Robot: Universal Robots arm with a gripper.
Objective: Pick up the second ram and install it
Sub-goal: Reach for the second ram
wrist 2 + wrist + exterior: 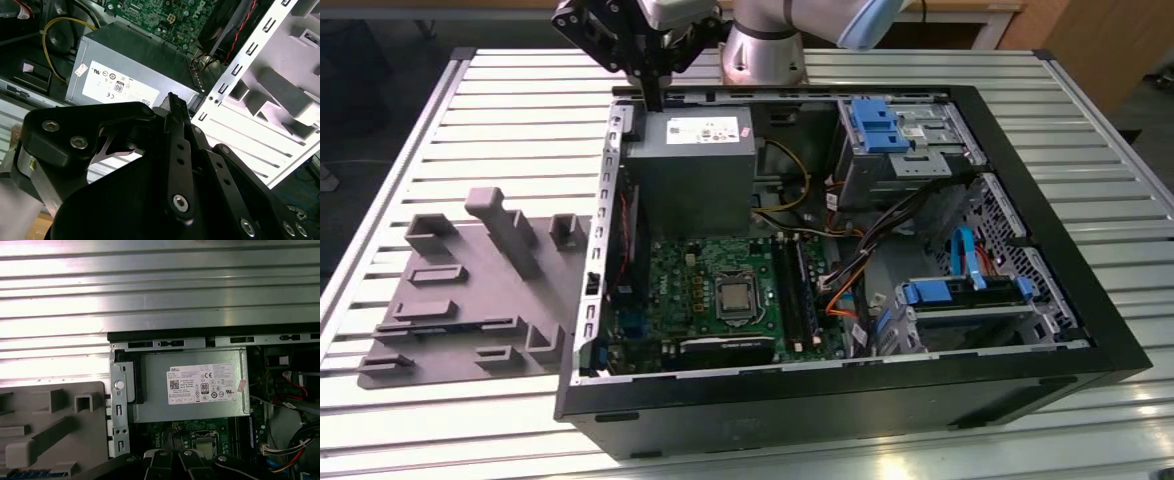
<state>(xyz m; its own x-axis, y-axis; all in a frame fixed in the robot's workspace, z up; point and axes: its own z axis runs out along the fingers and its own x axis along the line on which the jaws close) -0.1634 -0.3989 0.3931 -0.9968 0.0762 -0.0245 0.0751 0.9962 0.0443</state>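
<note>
- Slatted alu. table (480, 120) carries two items.
- Open PC tower case (854, 405), flat on its side, mid-table.
- Grey moulded fixture tray (454, 310) just beside it, at the exterior view's left.

Exterior view looks steeply down over the whole bench (507, 90); first wrist view faces straight down; second wrist view peers closely past the hand (172, 102); all share the power-supply box (694, 165) (192, 390) (135, 65).

PC case (854, 400) is lying on the table (454, 100), fixture tray (467, 290) just beside it at the exterior view's left. Inside, PSU (700, 170) is sitting beyond the mobo (687, 275), w/ drive cages (874, 175) at the exterior view's right. Gripper (650, 100) is hanging over PSU's far corner.
</note>
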